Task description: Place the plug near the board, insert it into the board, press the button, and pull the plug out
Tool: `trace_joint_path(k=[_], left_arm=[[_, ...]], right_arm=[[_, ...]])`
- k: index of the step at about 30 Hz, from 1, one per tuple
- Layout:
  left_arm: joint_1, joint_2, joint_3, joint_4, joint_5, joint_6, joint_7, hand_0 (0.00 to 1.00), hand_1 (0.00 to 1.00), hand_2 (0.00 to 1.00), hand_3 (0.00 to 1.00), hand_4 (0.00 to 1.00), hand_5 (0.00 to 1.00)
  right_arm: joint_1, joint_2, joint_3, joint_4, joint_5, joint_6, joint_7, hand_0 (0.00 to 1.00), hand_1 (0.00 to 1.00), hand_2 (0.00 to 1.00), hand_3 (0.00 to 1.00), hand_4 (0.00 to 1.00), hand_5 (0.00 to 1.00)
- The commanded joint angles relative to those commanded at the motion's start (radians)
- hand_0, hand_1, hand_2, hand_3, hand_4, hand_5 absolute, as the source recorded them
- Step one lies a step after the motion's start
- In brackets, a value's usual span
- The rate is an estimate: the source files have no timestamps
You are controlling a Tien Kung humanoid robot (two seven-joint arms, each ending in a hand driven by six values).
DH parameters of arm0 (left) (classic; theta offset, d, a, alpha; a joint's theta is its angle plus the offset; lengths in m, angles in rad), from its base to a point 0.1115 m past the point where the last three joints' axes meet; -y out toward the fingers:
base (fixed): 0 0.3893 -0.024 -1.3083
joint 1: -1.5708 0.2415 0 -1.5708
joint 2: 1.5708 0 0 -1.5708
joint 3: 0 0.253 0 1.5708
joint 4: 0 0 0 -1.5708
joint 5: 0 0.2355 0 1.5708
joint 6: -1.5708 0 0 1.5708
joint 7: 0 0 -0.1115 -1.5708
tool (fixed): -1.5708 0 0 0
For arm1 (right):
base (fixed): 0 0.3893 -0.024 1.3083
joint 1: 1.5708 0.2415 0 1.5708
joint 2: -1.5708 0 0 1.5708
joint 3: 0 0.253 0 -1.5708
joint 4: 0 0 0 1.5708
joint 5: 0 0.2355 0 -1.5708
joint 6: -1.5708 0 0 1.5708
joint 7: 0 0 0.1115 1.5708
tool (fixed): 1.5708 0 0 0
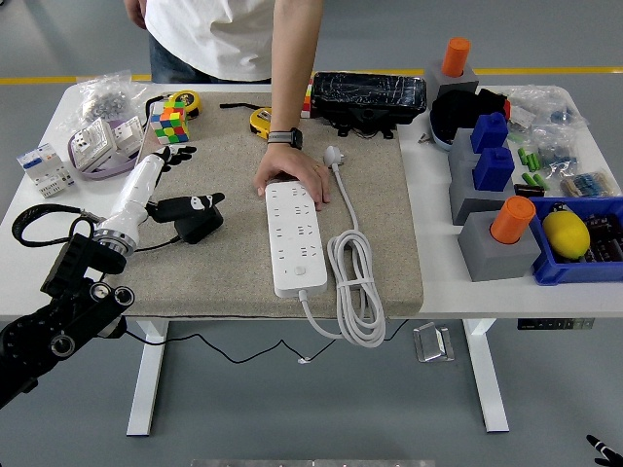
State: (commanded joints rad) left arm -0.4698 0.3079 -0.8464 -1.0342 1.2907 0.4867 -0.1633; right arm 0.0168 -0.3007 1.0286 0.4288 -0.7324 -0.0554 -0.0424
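White power strip point(296, 240) lies on the beige mat point(234, 175), long axis near-to-far; a person's hand point(292, 175) presses its far end. Plug point(334, 156) lies beyond, unplugged. Left hand point(185, 190) hovers with fingers spread, empty.

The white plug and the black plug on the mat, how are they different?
The white plug lies at the mat's far side, beyond the power strip; the black plug lies left of the strip by the robot's left hand. The white plug looks smaller, the black plug chunkier. Neither is plugged in.
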Motion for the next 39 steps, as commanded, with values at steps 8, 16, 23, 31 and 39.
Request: trace_joint_path(k=[8,16,23,31,39], left_arm=[[0.091,0.041,-0.12,-0.113,-0.249,-0.011,-0.065,0.469,0.543,0.553,0.599,0.833,0.279],[0.126,0.049,-0.176,-0.118,-0.248,-0.019,-0.037,0.466,0.531,0.551,0.602,0.812,0.266],[0.147,0.055,-0.209,-0.125,-0.238,-0.023,-0.024,0.463,0.528,0.551,0.6,0.808,0.264],[0.177,0.061,-0.269,-0.141,-0.224,-0.027,-0.018,0.462,0.528,0.551,0.603,0.809,0.268],[0.196,0.056,-0.319,-0.162,-0.212,-0.03,-0.012,0.463,0.527,0.552,0.603,0.808,0.27]], right_arm=[[0.005,0.006,-0.017,-0.016,0.008,-0.002,0.001,0.622,0.667,0.638,0.572,0.982,0.585],[0.011,0.015,-0.031,-0.025,0.014,-0.003,0.003,0.622,0.668,0.638,0.572,0.982,0.584],[0.013,0.023,-0.053,-0.035,0.02,-0.002,0.003,0.62,0.667,0.638,0.572,0.981,0.585],[0.014,0.02,-0.053,-0.037,0.018,-0.004,0.002,0.623,0.667,0.638,0.572,0.98,0.584],[0.011,0.024,-0.042,-0.039,0.015,-0.005,0.001,0.62,0.667,0.638,0.572,0.979,0.584]])
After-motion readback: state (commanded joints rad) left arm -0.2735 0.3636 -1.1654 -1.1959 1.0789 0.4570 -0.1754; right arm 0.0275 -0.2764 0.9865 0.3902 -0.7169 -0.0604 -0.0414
